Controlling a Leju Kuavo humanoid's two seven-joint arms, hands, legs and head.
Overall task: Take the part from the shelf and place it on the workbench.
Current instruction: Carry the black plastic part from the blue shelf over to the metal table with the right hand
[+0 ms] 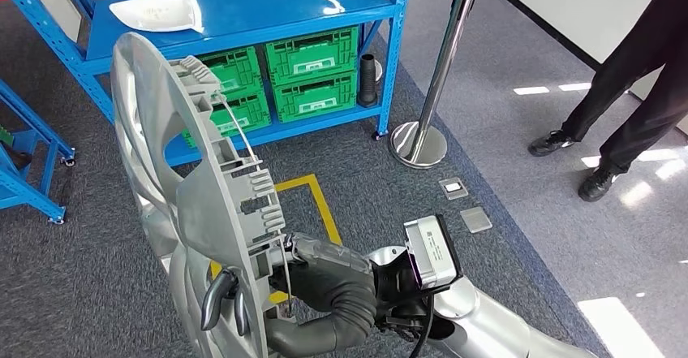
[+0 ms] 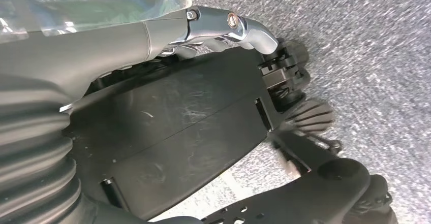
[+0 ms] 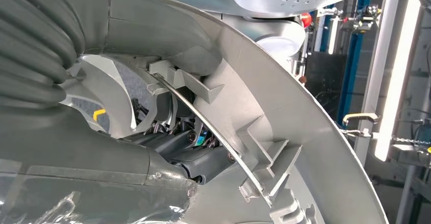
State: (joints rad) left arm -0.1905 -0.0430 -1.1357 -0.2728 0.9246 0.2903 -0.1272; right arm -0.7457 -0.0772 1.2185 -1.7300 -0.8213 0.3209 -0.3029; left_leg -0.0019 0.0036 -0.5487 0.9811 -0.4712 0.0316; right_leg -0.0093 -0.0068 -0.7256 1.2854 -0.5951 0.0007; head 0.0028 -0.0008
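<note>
Right hand [image 1: 324, 281] was clamped on the wheel cover [image 1: 162, 171], fingers hooked through a spoke opening and wrapped over the rim, the thumb braced on the ribbed back face. The cover stood nearly on edge, tilted, rising up and away from the hand. In the right wrist view the wire retaining ring [image 3: 213, 132] ran just past the fingers [image 3: 173, 150], close enough to snag.

Left hand [image 2: 218, 26]: grey cover, one chromed finger extended over carpet, nothing seen in it; whether the rest were spread or curled, I could not tell.

Judgement: the part was off the shelf and in carry, so the task looked roughly half done. No workbench visible from here. To do this step well, keep the grip low on the rim, hold the cover steady so it does not swing, and turn slowly; a big light disc held at one edge will lever against the fingers.

Beyond the hand, a yellow floor marking [image 1: 316, 200]. Farther, the blue shelf [image 1: 243, 9] carried a white moulded part [image 1: 158, 10] on top and green crates [image 1: 312, 53] below. Off to the hand's right, a chrome stanchion [image 1: 430, 90] and a person's legs [image 1: 625, 98].

Crate labels were white but unreadable; no brand legible anywhere.
</note>
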